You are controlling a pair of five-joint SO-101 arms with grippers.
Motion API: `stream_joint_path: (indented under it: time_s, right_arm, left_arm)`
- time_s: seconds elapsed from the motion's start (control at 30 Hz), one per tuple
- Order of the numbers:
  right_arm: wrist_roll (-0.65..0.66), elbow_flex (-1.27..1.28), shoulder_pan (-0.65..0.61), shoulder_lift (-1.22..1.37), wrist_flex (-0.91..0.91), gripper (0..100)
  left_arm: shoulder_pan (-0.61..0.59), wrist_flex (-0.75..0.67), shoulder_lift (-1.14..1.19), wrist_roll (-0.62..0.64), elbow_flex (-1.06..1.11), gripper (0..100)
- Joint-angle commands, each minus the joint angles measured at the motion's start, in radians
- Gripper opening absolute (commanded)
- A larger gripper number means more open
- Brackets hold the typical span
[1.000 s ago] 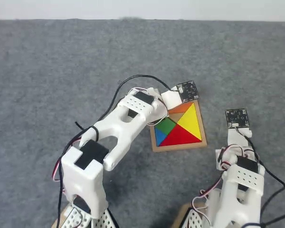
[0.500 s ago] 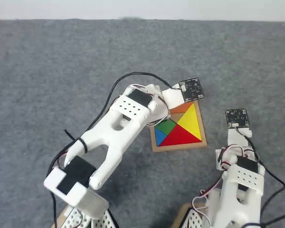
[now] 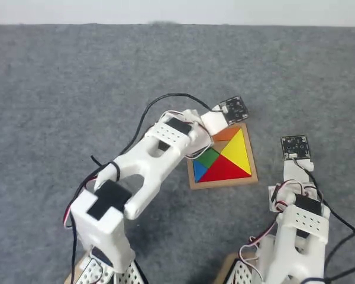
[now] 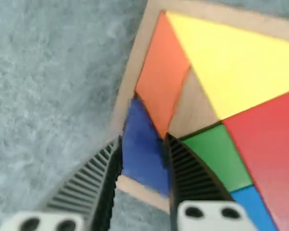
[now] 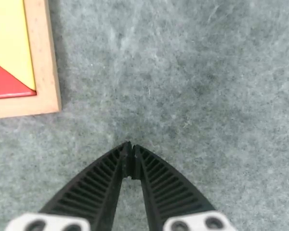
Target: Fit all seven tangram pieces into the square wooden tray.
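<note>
- Square wooden tray (image 4: 128,72): yellow triangle (image 4: 241,62), red triangle (image 4: 274,144), orange piece (image 4: 159,77) and green piece (image 4: 216,154) are seated.
- Dark blue piece (image 4: 140,166): is being released by left gripper (image 4: 142,139) over tray's left rim.
- Right gripper (image 5: 129,147): closed, empty.

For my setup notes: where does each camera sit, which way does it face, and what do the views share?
High view: fixed above, facing down on the table; both arms show, the left arm over the wooden tray.
Left wrist view: on the left arm, facing down; its jaws release a dark blue piece at the tray's rim.
Right wrist view: on the right arm, facing down at the table; shut jaws.
Shared: the tray's yellow triangle and red triangle.
</note>
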Motion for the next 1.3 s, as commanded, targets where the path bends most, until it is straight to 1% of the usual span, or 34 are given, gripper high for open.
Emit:
stream_joint_path:
  time_s: [0.0, 0.13, 0.27, 0.33, 0.37, 0.43, 0.6, 0.7, 0.8, 0.87, 0.93, 1.07, 1.17, 1.27]
  right_arm:
    - [0.012, -0.005, 0.012, -0.028, -0.019, 0.9]
    - [0.012, -0.005, 0.012, -0.028, -0.019, 0.9]
    - [0.012, -0.005, 0.012, -0.028, -0.019, 0.9]
    - [0.012, -0.005, 0.012, -0.028, -0.019, 0.8]
    - [0.012, -0.005, 0.012, -0.028, -0.019, 0.8]
    - [0.011, -0.006, 0.012, -0.028, -0.019, 0.8]
    - [0.011, -0.011, 0.013, -0.028, -0.019, 0.8]
    - [0.009, -0.012, 0.015, -0.028, -0.019, 0.8]
    - [0.009, -0.014, 0.016, -0.030, -0.016, 0.7]
    - [-0.011, -0.012, 0.016, -0.048, -0.010, 0.7]
    - [-0.029, -0.002, 0.016, -0.097, -0.005, 0.7]
    - [-0.031, 0.043, 0.001, -0.265, 0.061, 0.7]
    - [-0.026, 0.074, -0.030, -0.433, 0.151, 0.7]
    - [-0.025, 0.081, -0.074, -0.619, 0.280, 0.7]
  left_arm:
    - [-0.038, -0.020, 0.000, -0.014, -0.013, 14]
    - [-0.069, -0.018, -0.011, -0.018, -0.013, 14]
    - [-0.064, 0.005, -0.063, -0.015, -0.012, 14]
    - [-0.063, 0.025, -0.115, -0.005, -0.013, 14]
    - [-0.066, 0.029, -0.153, 0.026, -0.013, 14]
    - [-0.077, 0.034, -0.247, 0.104, -0.008, 12]
    - [-0.080, 0.184, -0.545, 0.189, 0.001, 11]
    - [-0.092, 0.247, -0.761, 0.272, 0.028, 10]
    - [-0.138, 0.304, -0.968, 0.342, 0.096, 10]
    - [-0.181, 0.322, -1.099, 0.367, 0.183, 10]
    - [-0.232, 0.321, -1.220, 0.362, 0.291, 10]
    - [-0.393, 0.302, -1.444, 0.361, 0.496, 10]
    - [-0.543, 0.299, -1.596, 0.365, 0.628, 10]
    - [-0.657, 0.299, -1.734, 0.365, 0.762, 10]
